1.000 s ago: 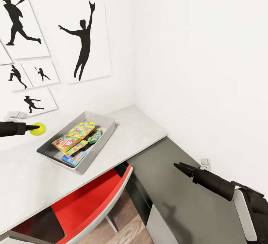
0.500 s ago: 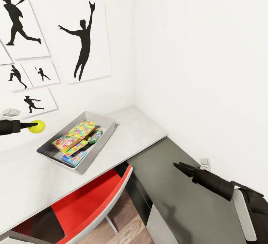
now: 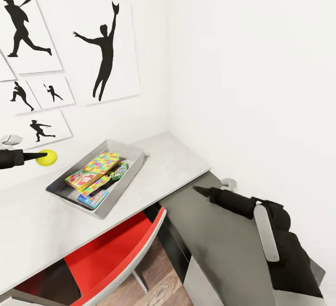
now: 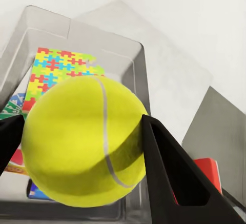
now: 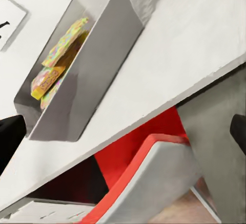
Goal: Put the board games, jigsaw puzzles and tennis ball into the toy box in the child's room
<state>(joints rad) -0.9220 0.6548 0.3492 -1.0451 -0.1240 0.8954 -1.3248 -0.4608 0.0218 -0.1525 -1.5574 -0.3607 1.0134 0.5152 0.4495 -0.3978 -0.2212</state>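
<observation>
The tennis ball (image 3: pixel 46 157) was held clamped in the left pincer (image 3: pixel 38 157), raised above the bench (image 3: pixel 154 175) just beside the toy box (image 3: pixel 122 182), presumably for dropping in. The right pincer was open.

Left arm (image 3: pixel 11 158): cut off by the head view's edge. Lower boxes in the tray (image 3: pixel 132 160): we see them partly covered by the puzzle box (image 3: pixel 101 162), print unreadable. Red chair (image 3: pixel 116 254): seat partly under the desk (image 3: pixel 177 161).
</observation>
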